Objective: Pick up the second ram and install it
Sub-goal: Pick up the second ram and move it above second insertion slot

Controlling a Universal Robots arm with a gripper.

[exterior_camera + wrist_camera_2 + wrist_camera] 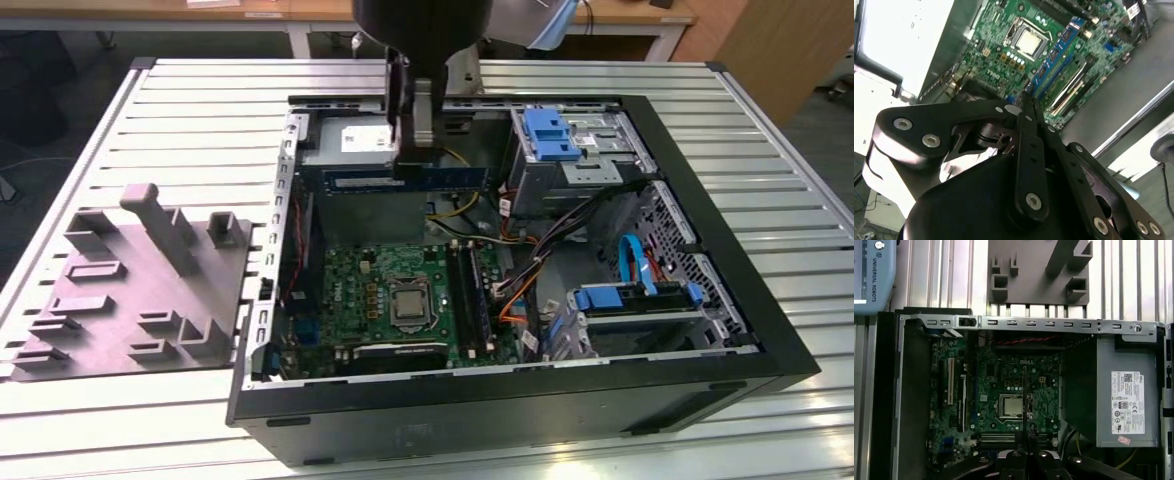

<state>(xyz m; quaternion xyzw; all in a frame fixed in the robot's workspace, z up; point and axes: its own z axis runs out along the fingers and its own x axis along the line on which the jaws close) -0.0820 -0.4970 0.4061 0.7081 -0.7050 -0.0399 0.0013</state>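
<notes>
The open computer case (534, 405) lies under the gripper (404, 158), with its green motherboard (354, 285) below. The gripper's fingers are clamped on the second ram (447, 178) (held level, above the case's far end).

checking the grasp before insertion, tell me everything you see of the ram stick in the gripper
The second ram is a long, narrow, flat blue circuit board. It hangs level, standing on edge, clamped near its middle by the gripper, jaws shut on it, above the open computer case, clear of the motherboard.
</notes>
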